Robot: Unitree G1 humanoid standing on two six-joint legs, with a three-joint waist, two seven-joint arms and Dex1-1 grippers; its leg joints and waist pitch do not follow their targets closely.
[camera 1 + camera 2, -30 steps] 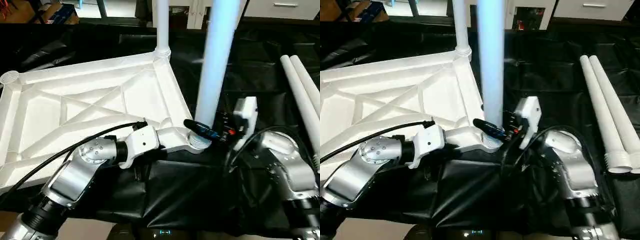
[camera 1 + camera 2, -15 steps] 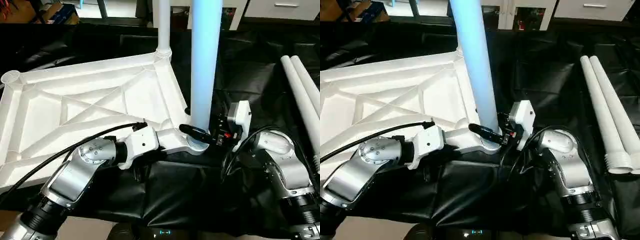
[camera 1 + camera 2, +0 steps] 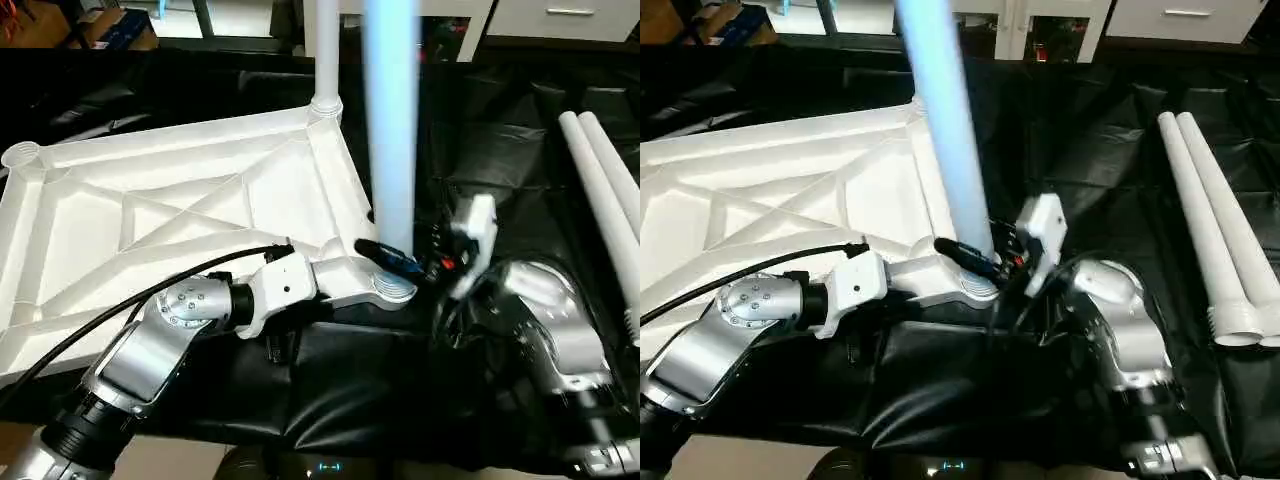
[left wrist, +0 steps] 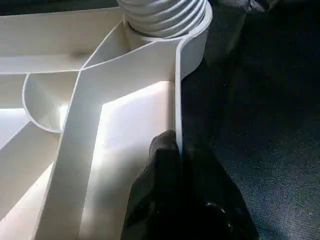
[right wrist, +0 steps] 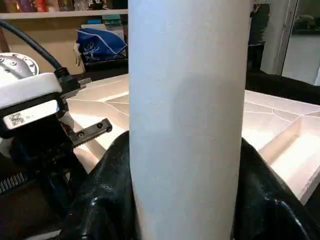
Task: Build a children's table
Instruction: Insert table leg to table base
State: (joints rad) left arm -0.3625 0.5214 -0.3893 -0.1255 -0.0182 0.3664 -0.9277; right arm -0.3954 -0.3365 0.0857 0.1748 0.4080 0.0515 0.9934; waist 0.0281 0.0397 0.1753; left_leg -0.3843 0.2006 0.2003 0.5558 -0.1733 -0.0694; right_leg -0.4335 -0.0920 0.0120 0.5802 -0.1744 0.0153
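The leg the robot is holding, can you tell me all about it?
The leg is a long, smooth white tube that looks like plastic, with a ridged, threaded end. It stands nearly upright, leaning a little, with that end at the near corner socket of the upturned top. The right tool is clamped around it low down, a black finger on each side.

One large white plastic rectangular tabletop (image 3: 180,215), ribbed underside up. Four long tapered white tube legs: one upright at the far corner socket (image 3: 326,50), one standing at the near corner socket (image 3: 392,130), two lying side by side on the black sheet (image 3: 600,190) (image 3: 1230,215). Two silver robot arms, each with one black two-fingered gripper: left (image 4: 182,200), right (image 3: 400,262). Two black cables (image 3: 110,310).
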